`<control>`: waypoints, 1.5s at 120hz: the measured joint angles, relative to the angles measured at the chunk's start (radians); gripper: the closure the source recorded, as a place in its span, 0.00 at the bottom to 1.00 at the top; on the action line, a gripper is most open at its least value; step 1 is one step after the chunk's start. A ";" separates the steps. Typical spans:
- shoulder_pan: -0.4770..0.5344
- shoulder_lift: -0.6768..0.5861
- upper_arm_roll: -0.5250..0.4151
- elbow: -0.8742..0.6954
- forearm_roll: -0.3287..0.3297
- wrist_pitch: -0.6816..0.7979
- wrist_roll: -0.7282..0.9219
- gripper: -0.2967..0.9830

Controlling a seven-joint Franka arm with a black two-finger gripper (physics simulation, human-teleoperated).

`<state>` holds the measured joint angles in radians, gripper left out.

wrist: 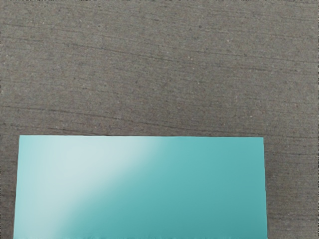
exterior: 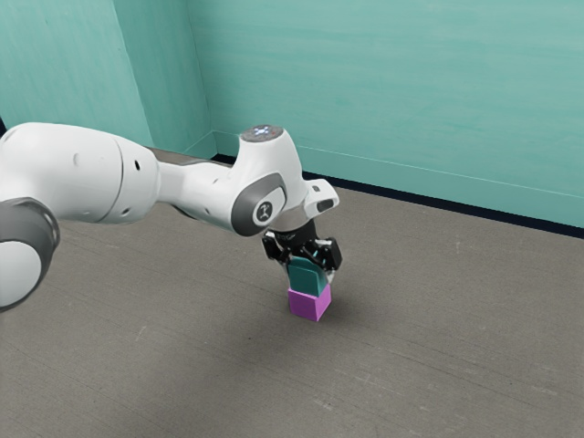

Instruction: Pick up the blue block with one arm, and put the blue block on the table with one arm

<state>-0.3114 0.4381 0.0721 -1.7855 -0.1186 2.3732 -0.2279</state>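
Blue block: teal-coloured, the blue block [exterior: 307, 280] sat straight above the purple block [exterior: 305, 305], with no clear gap between the two; whether it rested there or hung just over it could not be told.
Purple block: it stood upright on the grey table [exterior: 429, 310] and served as the landmark.
Arm: the one white arm [exterior: 82, 173] reached in from the exterior view's left of the purple block, its wrist bent downward over it.
Hand: the black hand [exterior: 309, 276] was over the purple block, right around the blue block; whether it pinched the blue block or was spread about it could not be told.
Key relation: the blue block lay directly beneath the palm, in line with the hand, so the coming move seemed to need no sideways reach. Its long axis could not be judged.
Next move: probably a firm grip, a straight lift off the purple block, then a lowering to bare table beside it.
Risk: a low or slanting pull might have dragged the purple block along.
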 joint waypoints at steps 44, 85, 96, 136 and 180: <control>0.000 -0.051 0.006 -0.001 0.031 -0.001 -0.012 0.49; 0.223 -0.048 0.019 -0.001 0.090 -0.014 -0.008 0.48; 0.257 -0.002 0.013 0.019 0.093 -0.015 0.000 0.47; 0.320 0.120 -0.041 0.096 0.095 -0.015 0.027 0.47; 0.243 -0.235 -0.038 0.033 0.072 -0.100 0.054 0.29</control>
<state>-0.0682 0.2032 0.0339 -1.7524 -0.0470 2.2729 -0.1742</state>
